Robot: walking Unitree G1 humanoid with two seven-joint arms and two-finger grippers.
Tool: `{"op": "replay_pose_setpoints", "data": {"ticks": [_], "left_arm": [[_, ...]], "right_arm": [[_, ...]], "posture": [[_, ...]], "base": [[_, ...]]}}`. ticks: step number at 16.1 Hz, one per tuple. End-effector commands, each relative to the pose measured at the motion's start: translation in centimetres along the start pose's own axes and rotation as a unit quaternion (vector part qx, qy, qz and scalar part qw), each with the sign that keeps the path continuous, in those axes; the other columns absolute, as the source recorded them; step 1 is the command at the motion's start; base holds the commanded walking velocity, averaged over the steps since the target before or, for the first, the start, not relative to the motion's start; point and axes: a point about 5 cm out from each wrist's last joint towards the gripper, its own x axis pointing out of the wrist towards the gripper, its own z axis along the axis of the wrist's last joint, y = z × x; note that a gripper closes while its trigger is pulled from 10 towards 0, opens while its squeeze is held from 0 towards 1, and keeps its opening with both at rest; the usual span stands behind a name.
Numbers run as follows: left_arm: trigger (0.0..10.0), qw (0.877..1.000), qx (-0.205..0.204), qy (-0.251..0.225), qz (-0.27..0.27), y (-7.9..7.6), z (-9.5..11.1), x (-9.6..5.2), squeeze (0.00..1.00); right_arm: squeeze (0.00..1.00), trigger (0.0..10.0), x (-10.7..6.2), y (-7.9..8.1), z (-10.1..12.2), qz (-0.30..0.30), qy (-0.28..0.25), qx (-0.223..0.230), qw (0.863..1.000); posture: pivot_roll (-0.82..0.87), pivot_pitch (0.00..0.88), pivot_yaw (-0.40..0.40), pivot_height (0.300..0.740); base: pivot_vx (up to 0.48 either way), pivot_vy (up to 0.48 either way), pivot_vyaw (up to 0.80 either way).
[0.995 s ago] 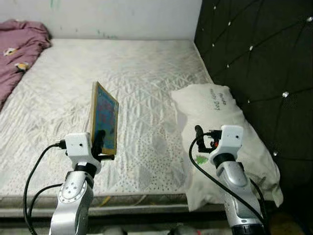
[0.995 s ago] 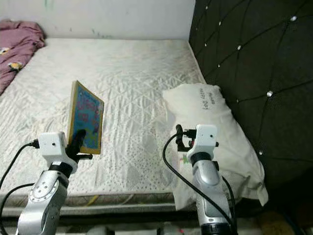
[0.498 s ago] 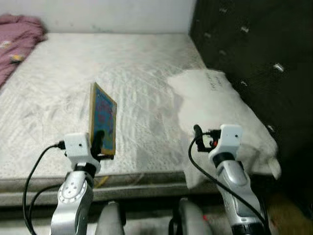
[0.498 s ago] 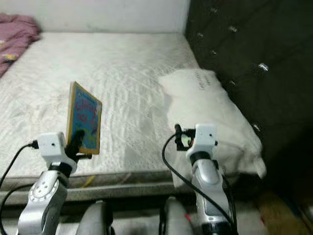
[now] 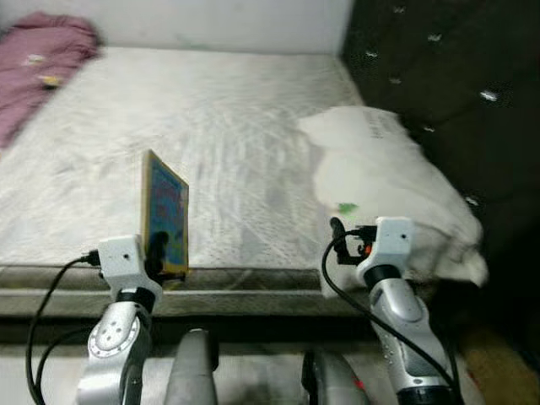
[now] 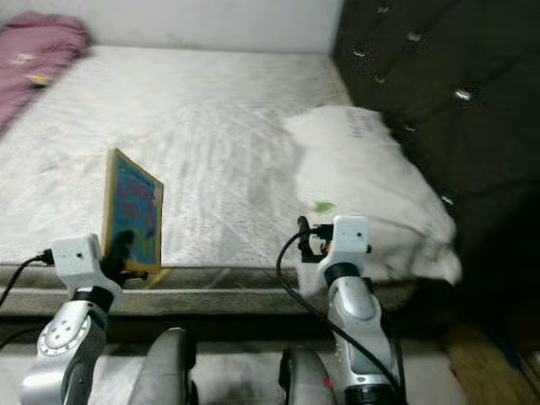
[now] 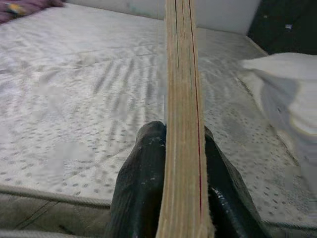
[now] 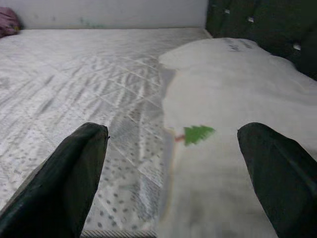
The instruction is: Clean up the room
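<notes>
Left wrist view: left pincer [image 7: 181,148] clamped on upright book [image 7: 182,114] above bed [image 5: 236,126] edge. Right pincer [image 8: 173,163] spread wide, empty, near white pillow [image 5: 380,177]. Pillow's green mark [image 8: 198,133] possibly tree print.

Head stereo pair downward over bed [image 5: 211,126]; wrist close-ups.
</notes>
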Motion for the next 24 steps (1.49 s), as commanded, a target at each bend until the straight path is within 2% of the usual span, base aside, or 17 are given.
{"op": "replay_pose_setpoints", "data": {"ticks": [1,7,12,21,24], "left_arm": [[10.0,0.999,0.0,-0.04,-0.014,-0.72,1.73,0.41,0.0],[10.0,0.999,-0.002,-0.031,-0.007,-0.68,1.49,0.6,0.0],[10.0,1.0,-0.009,-0.03,-0.003,-0.67,1.42,0.76,0.0],[10.0,0.999,-0.011,-0.041,0.01,0.06,1.92,1.2,0.0],[10.0,0.999,-0.013,-0.041,0.01,0.13,1.98,1.22,0.0]], "right_arm": [[0.0,10.0,0.06,-0.2,0.28,-0.001,-0.001,-0.002,1.0],[0.0,10.0,0.24,-0.27,0.29,0.003,0.0,-0.006,1.0],[0.0,10.0,0.33,-0.29,0.33,0.005,0.0,-0.007,1.0],[0.0,10.0,0.45,-0.24,0.19,0.011,0.003,-0.004,1.0],[0.0,10.0,0.5,-0.2,0.14,0.01,0.004,-0.001,1.0]], "posture": [[-0.04,0.058,-0.015,0.641],[-0.04,0.055,-0.02,0.641],[-0.04,0.049,-0.024,0.596],[-0.04,0.043,-0.027,0.596],[-0.04,0.045,-0.023,0.596]], "base": [[0.322,0.0,0.0],[0.208,0.0,0.0],[0.0,0.0,0.0],[0.0,0.0,0.0],[0.35,0.0,0.0]]}}
